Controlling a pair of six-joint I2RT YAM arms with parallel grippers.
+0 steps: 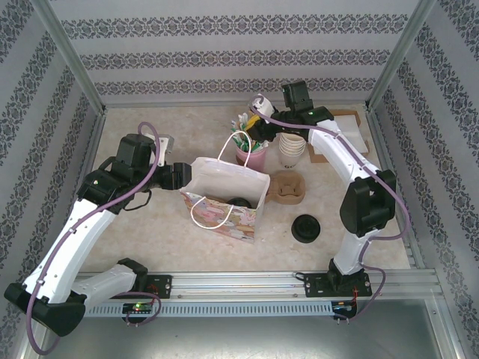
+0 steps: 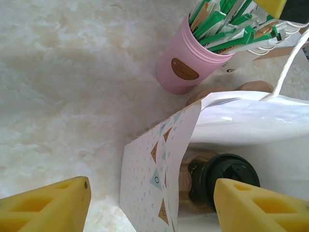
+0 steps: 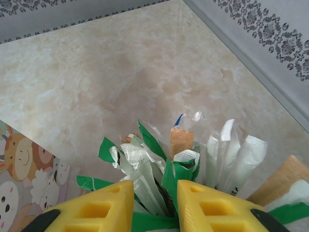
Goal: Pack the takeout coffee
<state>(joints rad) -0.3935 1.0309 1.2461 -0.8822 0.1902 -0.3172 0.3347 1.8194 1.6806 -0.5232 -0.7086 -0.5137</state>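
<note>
Sitting inside the bag: coffee, lid on, but packing isn't done yet. Left gripper: jaws wide, straddling the bag's left wall, gripping nothing. Right gripper: jaws narrow among sachets in the pink cup; hold unclear.

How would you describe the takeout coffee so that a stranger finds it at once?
In the middle of the table stands a white paper bag with string handles. Inside it is the takeout coffee, a cup under a black lid. The other black lid lies loose outside the bag.
</note>
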